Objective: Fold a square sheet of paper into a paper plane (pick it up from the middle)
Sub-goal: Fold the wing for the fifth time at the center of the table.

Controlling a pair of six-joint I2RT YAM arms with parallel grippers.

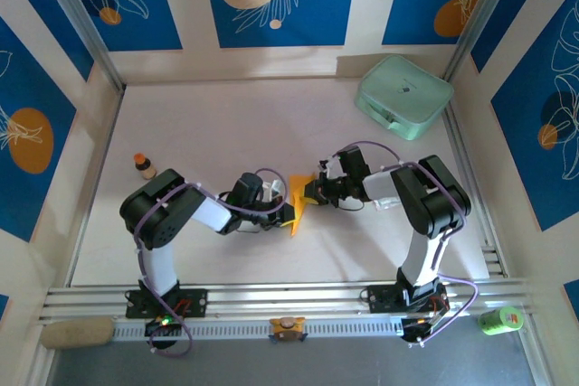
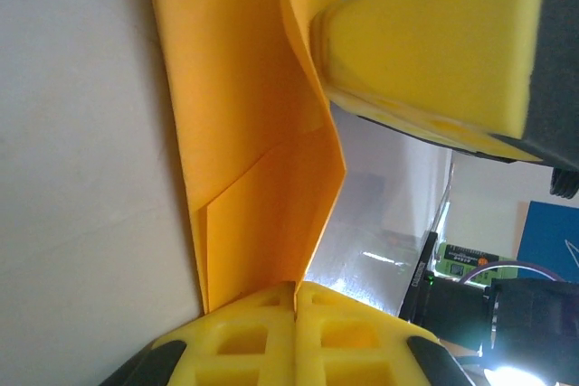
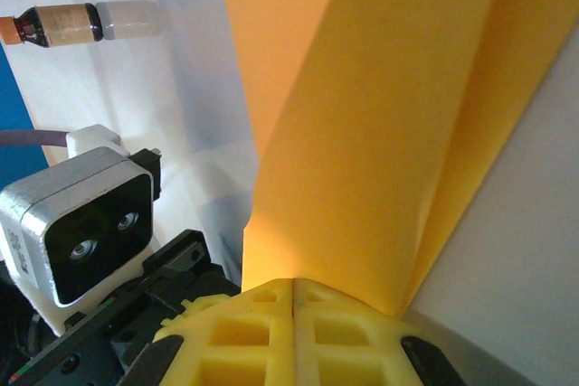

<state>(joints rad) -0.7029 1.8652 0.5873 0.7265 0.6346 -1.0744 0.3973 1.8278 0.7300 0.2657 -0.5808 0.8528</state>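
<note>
Near the left edge of the table (image 1: 226, 115) a small brown bottle (image 1: 143, 164) stands alone, with free room around it. In the middle, the left gripper (image 1: 282, 215) is closed tight on the near left edge of the folded orange paper (image 1: 299, 198). The right gripper (image 1: 316, 192), just beside, pinches its right side, fully closed. In the far right corner a green case (image 1: 403, 97) lies well apart from the paper.

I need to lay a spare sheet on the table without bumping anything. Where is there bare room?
Widest bare patch: the back of the table, between the small bottle and the mint-green case. Also the near strip between the arm bases. Crowded: the centre, where the left gripper and right gripper pinch the orange paper.
</note>
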